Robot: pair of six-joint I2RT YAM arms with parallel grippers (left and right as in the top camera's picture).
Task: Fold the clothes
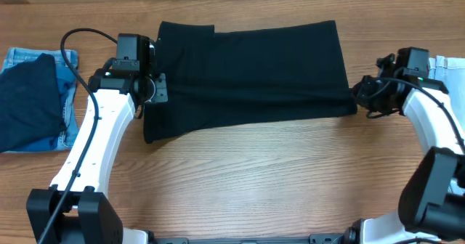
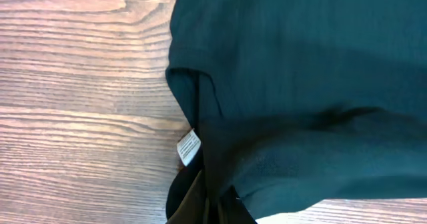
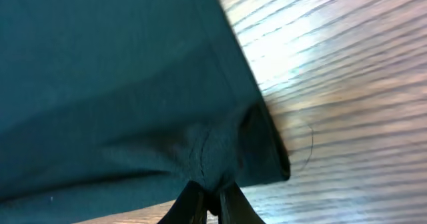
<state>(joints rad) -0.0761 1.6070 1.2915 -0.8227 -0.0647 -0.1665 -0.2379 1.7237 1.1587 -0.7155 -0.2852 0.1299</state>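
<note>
A black garment (image 1: pixel 247 73) lies spread across the middle of the wooden table, stretched between both arms. My left gripper (image 1: pixel 154 89) is shut on the black garment's left edge; the left wrist view shows the dark cloth (image 2: pixel 300 84) with a white label (image 2: pixel 189 147) pinched between the fingers (image 2: pixel 212 207). My right gripper (image 1: pixel 361 93) is shut on the black garment's lower right corner; the right wrist view shows the cloth (image 3: pixel 120 84) bunched between the fingers (image 3: pixel 210 204).
A pile of folded clothes, a dark navy piece on light blue denim (image 1: pixel 33 99), lies at the left edge. A pale blue cloth (image 1: pixel 449 68) shows at the right edge, behind my right arm.
</note>
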